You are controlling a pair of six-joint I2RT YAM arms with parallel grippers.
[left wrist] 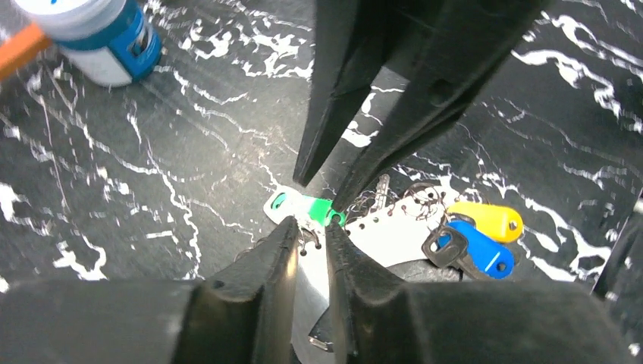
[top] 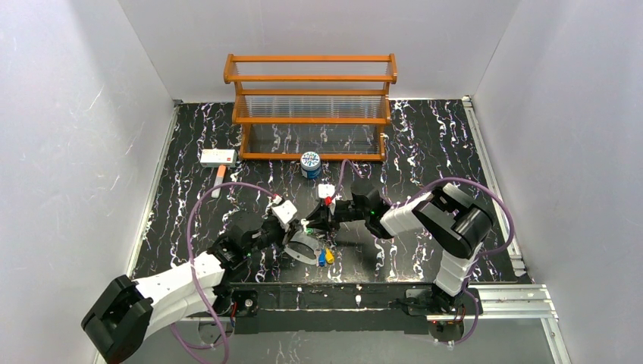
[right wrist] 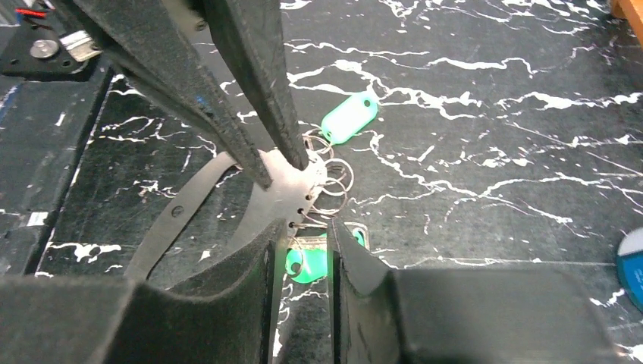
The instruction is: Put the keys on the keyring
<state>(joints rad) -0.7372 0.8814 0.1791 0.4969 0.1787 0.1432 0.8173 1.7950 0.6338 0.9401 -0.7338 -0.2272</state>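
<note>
Keyring [top: 302, 247] and keys [top: 329, 256] on black white-veined tabletop [top: 425, 152], pale walls [top: 76, 114] around.

We see two arms built alike. The left arm [top: 182, 284], at seven o'clock in the overhead view, and the right arm [top: 447, 227], at four o'clock, alternate white shells with chunky black joint housings. A left purple cable [top: 199, 208] loops beside one, and a right purple cable [top: 497, 208] arcs beside the other. A small white block [top: 284, 211] sits at the left wrist; a second white block [top: 327, 190] at the right wrist carries a red tip. Both bases meet a black rail [top: 334, 296] at six o'clock. In the wrist views, the left hand [left wrist: 311, 243] and the right hand [right wrist: 302, 250] show matte black, wedge-shaped fingers tapering to narrow tips.
</note>
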